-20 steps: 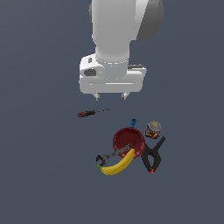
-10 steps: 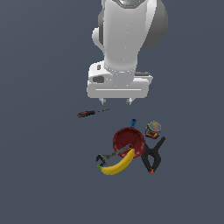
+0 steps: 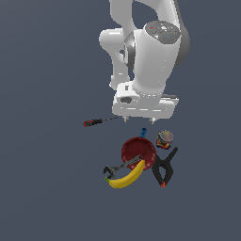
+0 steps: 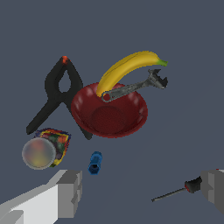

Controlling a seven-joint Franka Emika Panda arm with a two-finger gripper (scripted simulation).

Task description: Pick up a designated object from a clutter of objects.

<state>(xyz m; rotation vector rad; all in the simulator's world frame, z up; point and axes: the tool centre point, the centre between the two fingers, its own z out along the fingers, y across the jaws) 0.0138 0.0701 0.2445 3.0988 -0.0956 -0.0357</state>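
Nearest, the hand [image 4: 142, 188] hangs with fingers apart, empty, above the tabletop [image 3: 47, 188]. Beyond it stands the can [image 4: 43, 148], upright beside the blue item [image 4: 95, 162], so the grasp lies down and to one side. Farther off, the red bowl [image 4: 109, 114] and clamp [image 4: 57, 94]. The wrist view shows the finger gap; the exterior view shows it too.

The screwdriver [image 4: 175, 191] lost its handle behind one finger [image 4: 214, 190] of the tool [image 4: 142, 192] in the wrist view, while the can's [image 4: 43, 148] label was blurred, possibly beyond reading; the exterior view hid most of both fingers.
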